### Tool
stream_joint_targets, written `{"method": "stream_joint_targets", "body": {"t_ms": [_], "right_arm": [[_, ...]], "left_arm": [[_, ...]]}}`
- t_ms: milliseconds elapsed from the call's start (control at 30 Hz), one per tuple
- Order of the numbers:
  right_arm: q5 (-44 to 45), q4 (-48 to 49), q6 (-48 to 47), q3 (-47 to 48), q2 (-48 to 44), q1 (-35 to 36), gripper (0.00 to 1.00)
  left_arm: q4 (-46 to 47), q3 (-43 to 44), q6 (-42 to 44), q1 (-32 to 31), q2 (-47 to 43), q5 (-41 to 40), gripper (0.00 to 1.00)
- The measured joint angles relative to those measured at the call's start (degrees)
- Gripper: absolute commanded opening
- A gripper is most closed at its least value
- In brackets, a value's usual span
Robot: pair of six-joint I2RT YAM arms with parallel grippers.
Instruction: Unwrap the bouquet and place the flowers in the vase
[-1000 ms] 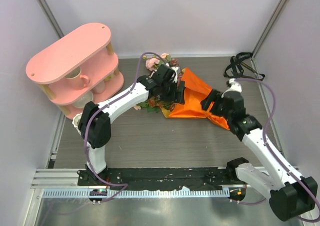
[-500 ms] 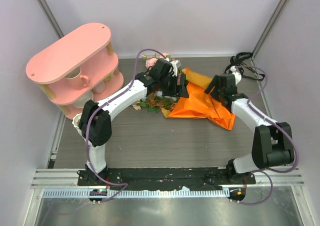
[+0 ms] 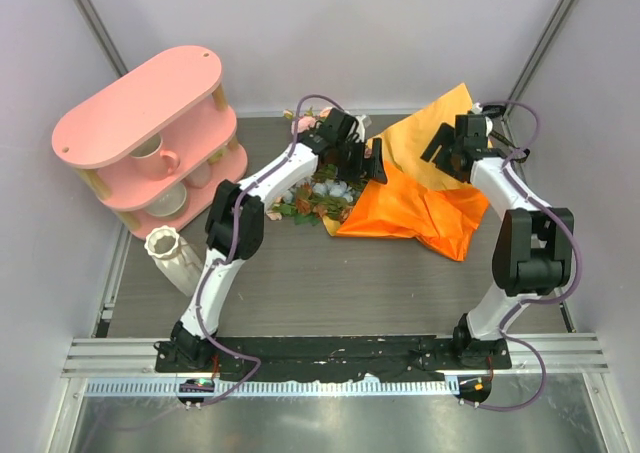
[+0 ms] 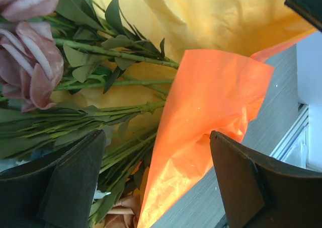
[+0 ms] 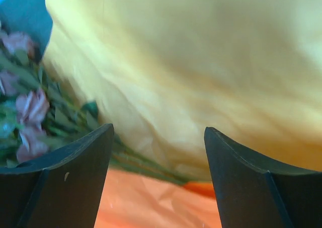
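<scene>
Gaping at the flowers (image 3: 322, 195) and orange sheet (image 3: 400, 213), left gripper (image 4: 157, 137) and right gripper (image 5: 158, 132) apparently clamp nothing; only the overhead view shows the vase (image 3: 178, 256) near the left edge of the table (image 3: 300, 293).

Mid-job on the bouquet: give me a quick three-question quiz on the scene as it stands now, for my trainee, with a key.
1. True or false: the ribbed cream vase stands on the table, outside the pink shelf.
2. Where do the stems of the flowers lie? A in the vase; B on the opened orange wrapping sheet; C on the shelf.
3. Fill in: in the left wrist view, the left gripper has its jaws ____.
Key: 1 true; 2 B; 3 open.
</scene>
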Motion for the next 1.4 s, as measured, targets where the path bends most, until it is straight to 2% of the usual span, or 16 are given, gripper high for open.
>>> {"method": "stream_joint_targets", "body": {"t_ms": [100,167,200,300,467,533,567,667,767,933,1033,1100,1133,1233,1333,1400], "right_arm": [[-4.57,0.63,0.39,-5.66,-3.45,0.02,0.78],[-7.61,0.50,0.98,-10.23,-7.41,0.02,0.78],[-8.79,0.59,1.31,-12.26,-9.55,0.07,0.78],[-10.80,-0.48,1.60,-16.37,-17.11,0.22,0.78],[-10.82,-2.75,1.25,-16.98,-31.10,0.28,0.80],[-10.84,-3.50,1.09,-16.13,-35.58,0.28,0.81],[-10.97,-3.80,1.11,-15.39,-37.07,0.28,0.81],[-11.56,-4.24,1.22,-13.68,-36.52,0.28,0.80],[-12.72,-5.77,1.31,-11.04,-31.01,0.35,0.77],[-12.66,-8.90,1.09,-8.17,-17.57,3.28,0.77],[-10.78,-11.23,1.22,-8.20,-15.26,9.79,0.75],[-9.20,-10.58,1.73,-8.39,-15.45,15.67,0.72],[-8.35,-9.42,2.21,-9.01,-15.67,18.36,0.66],[-5.38,-5.40,4.20,-13.31,-16.33,24.70,0.63],[2.67,-4.39,6.49,-17.97,-16.11,25.24,0.63],[9.14,-4.72,8.28,-20.79,-15.93,22.80,0.64]], "left_arm": [[-0.63,0.90,-0.57,-0.17,2.21,1.70,0.78],[0.96,-0.66,-1.11,-0.37,2.32,3.87,0.65],[2.16,-2.05,-1.53,-0.55,2.08,4.90,0.57],[5.57,-8.96,-2.89,-1.88,0.15,7.69,0.49],[9.79,-24.52,-4.26,-5.90,-8.39,10.10,0.51],[12.33,-31.50,-4.70,-8.26,-14.05,10.64,0.54],[13.38,-35.36,-5.14,-9.73,-17.97,10.91,0.62],[17.68,-44.81,-5.77,-13.25,-28.74,10.56,0.77],[19.69,-50.86,-5.86,-16.70,-35.91,10.12,0.82],[21.49,-61.66,-6.67,-19.37,-45.62,8.37,0.82],[21.35,-66.64,-7.41,-19.50,-49.13,6.88,0.77],[20.63,-67.84,-8.00,-19.54,-50.58,5.75,0.71],[20.20,-67.87,-8.28,-19.54,-51.21,4.92,0.69],[18.78,-66.36,-8.28,-19.54,-52.76,2.16,0.66],[17.90,-61.64,-8.28,-19.19,-51.89,-0.20,0.66],[18.47,-56.48,-8.33,-18.75,-48.63,-0.68,0.66]]}}
